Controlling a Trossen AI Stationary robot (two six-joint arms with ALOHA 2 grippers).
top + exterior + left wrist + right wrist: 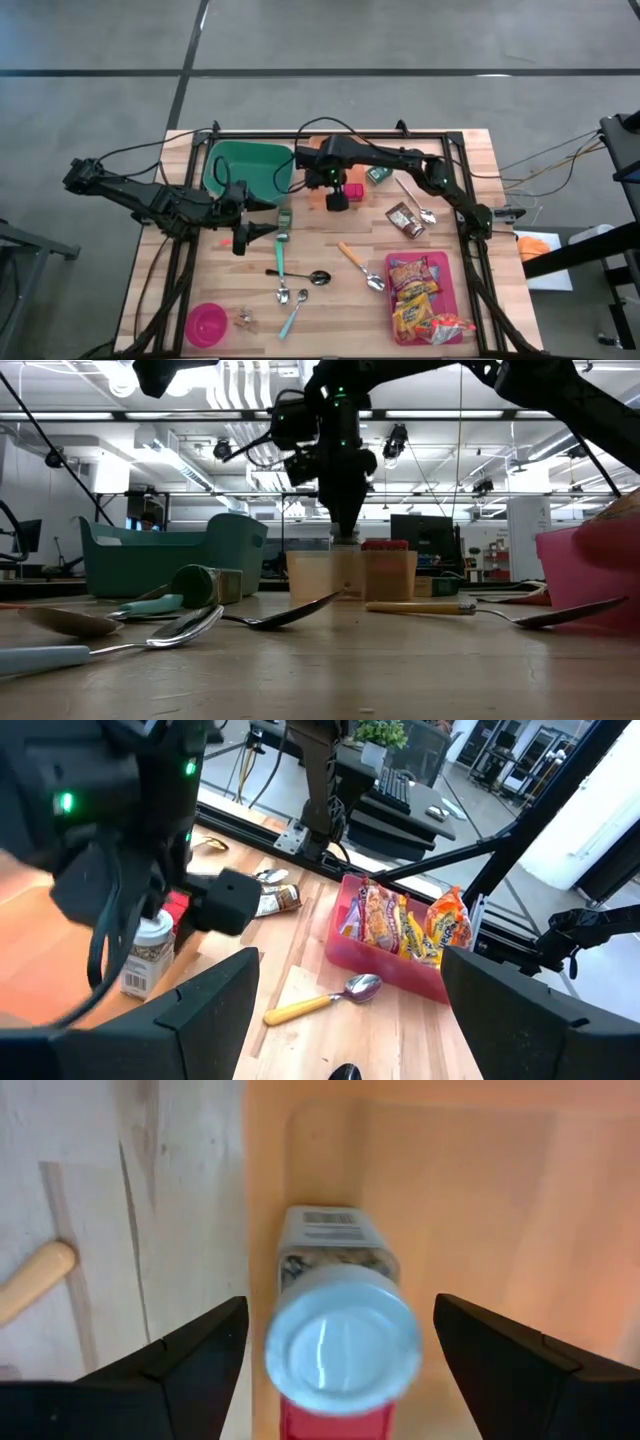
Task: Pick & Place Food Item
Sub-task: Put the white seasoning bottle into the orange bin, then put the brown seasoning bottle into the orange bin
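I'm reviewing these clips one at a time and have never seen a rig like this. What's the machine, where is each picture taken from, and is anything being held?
Two dark robot arms work at a wooden table. One picture looks straight down, one looks level across the tabletop, and two come from cameras on the wrists. The right end effector stands open over a white-capped spice jar sitting in an orange container, not gripping it. The left end effector waits open, empty, near the green tub. Also there: spoons, a pink bowl, and a pink tray of snack packets.
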